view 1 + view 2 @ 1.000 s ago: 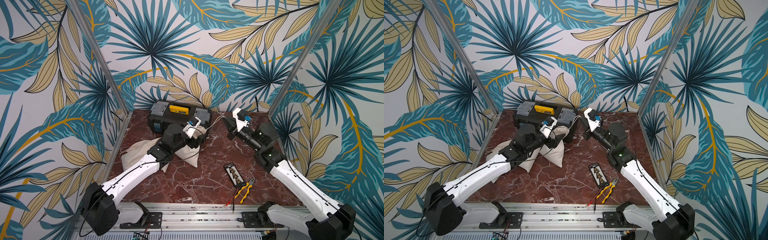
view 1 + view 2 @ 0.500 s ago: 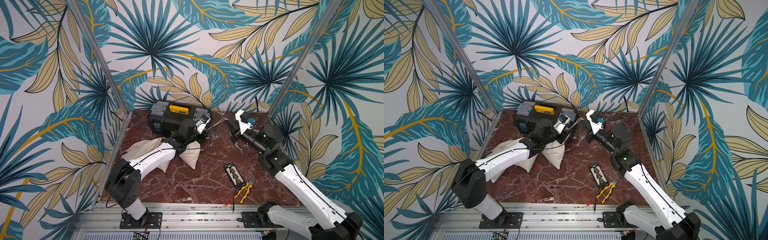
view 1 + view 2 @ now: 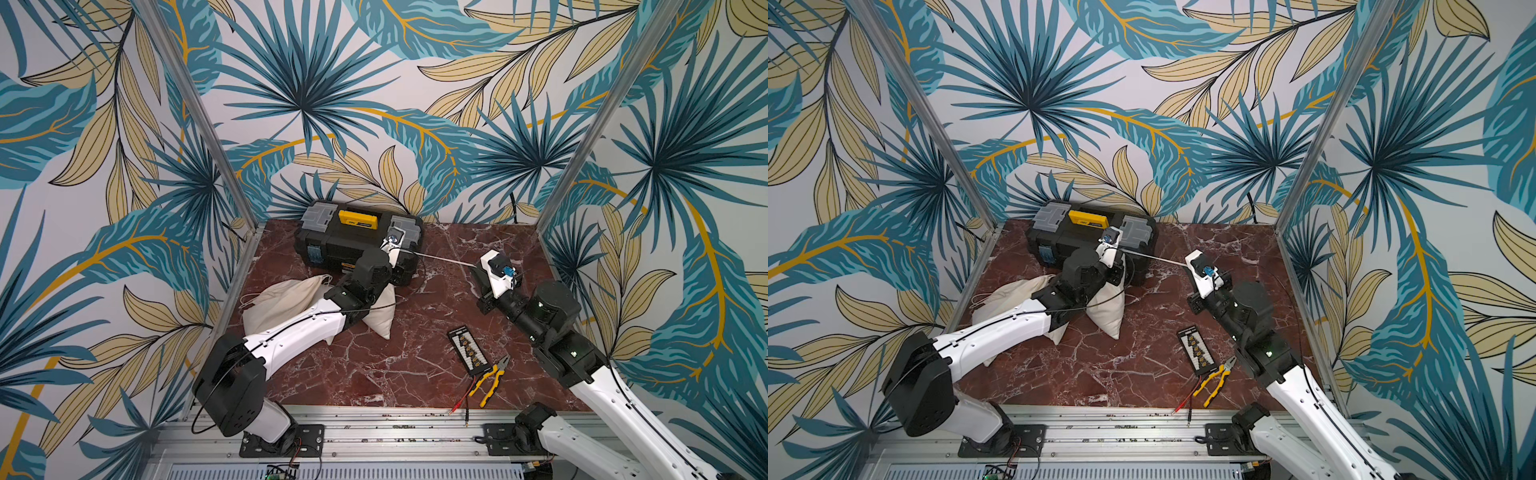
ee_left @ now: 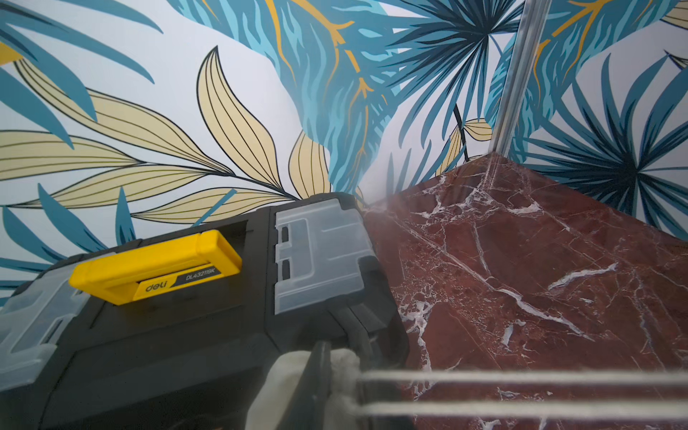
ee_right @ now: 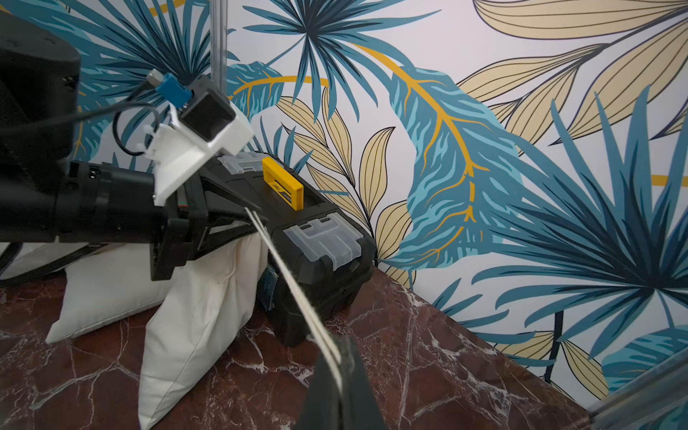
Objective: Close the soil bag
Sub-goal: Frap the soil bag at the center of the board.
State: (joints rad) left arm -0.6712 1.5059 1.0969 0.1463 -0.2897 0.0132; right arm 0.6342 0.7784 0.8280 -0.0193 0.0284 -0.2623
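Note:
The soil bag (image 3: 381, 309) is a cream cloth sack standing against the toolbox, also seen in the right wrist view (image 5: 201, 305). My left gripper (image 4: 340, 368) is shut on the bag's bunched neck, close to the toolbox front (image 3: 408, 254). A double white drawstring (image 3: 444, 258) runs taut from that neck to the right. My right gripper (image 5: 340, 357) is shut on the drawstring's far end, over the marble floor (image 3: 478, 267). The string (image 5: 294, 286) passes between its dark fingers. The mouth of the bag is hidden by the left fingers.
A black toolbox (image 3: 345, 239) with a yellow handle stands at the back, right behind the bag. A second cream bag (image 3: 282, 297) lies to the left under my left arm. A black bit card (image 3: 467, 347), yellow pliers (image 3: 492, 374) and a red probe lead (image 3: 459, 401) lie front right.
My left gripper has closed on the bag's neck and shifted back toward the toolbox. My right gripper has drawn away to the right, pulling the drawstring straight and taut.

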